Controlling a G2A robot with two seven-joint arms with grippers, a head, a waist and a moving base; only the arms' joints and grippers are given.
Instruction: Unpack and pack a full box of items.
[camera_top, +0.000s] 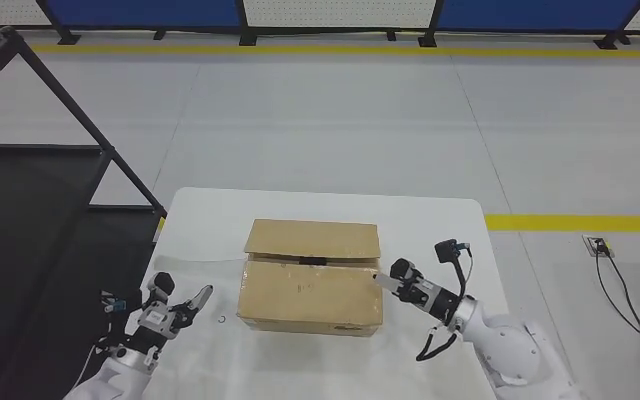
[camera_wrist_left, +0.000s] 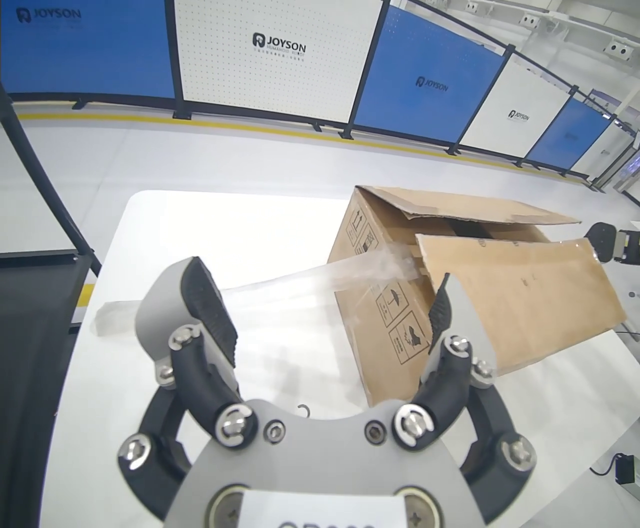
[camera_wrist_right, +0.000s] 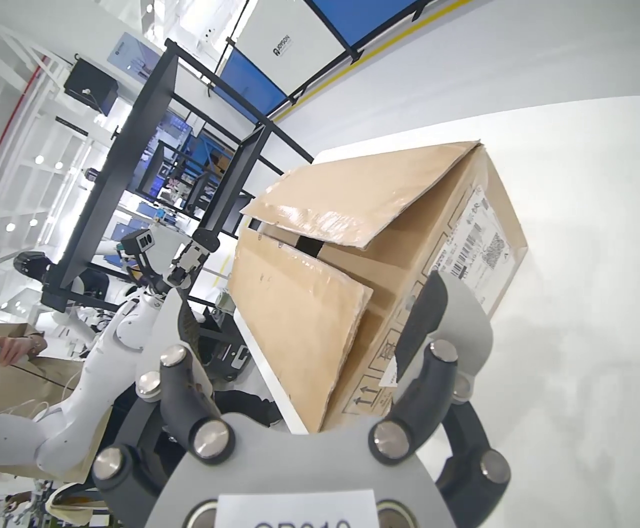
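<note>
- Cardboard box (camera_top: 310, 295) sits dead centre on the white table (camera_top: 200, 215), long side across my view.
- Its two top flaps are cut loose. The far one is lifted a little, the near one tilts down, and there is a dark slit between them.
- A strip of clear tape (camera_wrist_left: 280, 290) hangs on at the seam on the box end facing my left arm. It trails off that end and lies out over the table.
- A shipping label is on the opposite end of the box, the one facing my right arm.
- Left tool (camera_wrist_left: 325, 310) is at about 8 o'clock from the box, low over the table and apart from the cardboard. It is released, pads spread wide, nothing between them.
- Right tool (camera_wrist_right: 310, 305) is at roughly 3 o'clock, right up at the box's end by the near flap. It is released too, fingers splayed. I can't tell if a fingertip touches the cardboard.
- A small metal ring (camera_wrist_left: 302, 411) lies on the table just ahead of the left tool, between it and the box.
- A black rack (camera_top: 60, 200) stands on the floor off the table's 9 o'clock side.
</note>
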